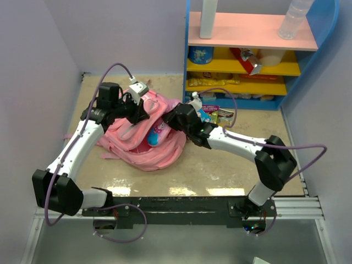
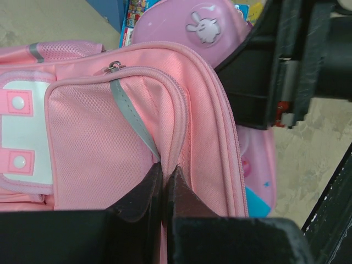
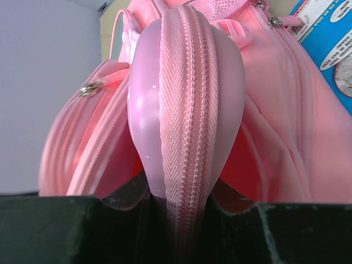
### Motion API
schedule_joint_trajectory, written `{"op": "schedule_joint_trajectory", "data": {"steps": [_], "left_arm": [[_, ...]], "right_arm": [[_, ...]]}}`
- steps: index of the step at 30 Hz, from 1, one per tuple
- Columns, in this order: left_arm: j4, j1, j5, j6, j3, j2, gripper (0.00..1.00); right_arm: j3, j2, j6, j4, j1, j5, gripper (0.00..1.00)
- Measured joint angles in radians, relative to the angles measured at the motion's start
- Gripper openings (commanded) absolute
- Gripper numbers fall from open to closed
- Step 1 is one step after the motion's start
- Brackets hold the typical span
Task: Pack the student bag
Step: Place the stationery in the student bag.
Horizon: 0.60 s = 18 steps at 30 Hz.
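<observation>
The pink student bag (image 1: pixel 144 153) lies on the table's left middle with its main opening facing right. My left gripper (image 1: pixel 143 113) is shut on the bag's upper fabric rim; in the left wrist view the fingertips (image 2: pixel 165 173) pinch a fold of the bag (image 2: pixel 93 137) beside the zipper. My right gripper (image 1: pixel 171 121) is shut on a glossy pink oval pencil case (image 3: pixel 187 93), held edge-on at the bag's mouth (image 3: pixel 297 121). The case's bunny face shows in the left wrist view (image 2: pixel 198 25). The case's pink-and-blue lower end is at the bag's mouth.
A blue shelf unit (image 1: pixel 247 55) with yellow and pink boards stands at the back right, a plastic bottle (image 1: pixel 294 19) on top. Colourful packets and books (image 1: pixel 219 114) lie on the floor in front of it. Lilac walls close the left and back.
</observation>
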Motion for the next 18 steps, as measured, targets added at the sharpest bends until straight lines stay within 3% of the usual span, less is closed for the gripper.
{"op": "schedule_joint_trajectory", "data": {"steps": [10,13,14,18], "left_arm": [[-0.002,0.000,0.012,-0.026,0.002,-0.021,0.00],[-0.003,0.002,0.012,-0.034,0.014,-0.021,0.00],[-0.003,0.005,0.012,-0.035,0.018,-0.021,0.00],[0.002,0.018,0.005,-0.037,0.027,-0.031,0.00]], "right_arm": [[0.095,0.195,0.062,0.079,0.045,-0.002,0.00],[0.116,0.254,0.045,0.148,0.065,-0.060,0.39],[0.130,0.277,0.034,0.171,0.072,-0.082,0.65],[0.185,0.348,-0.039,0.180,0.076,-0.172,0.80]]}}
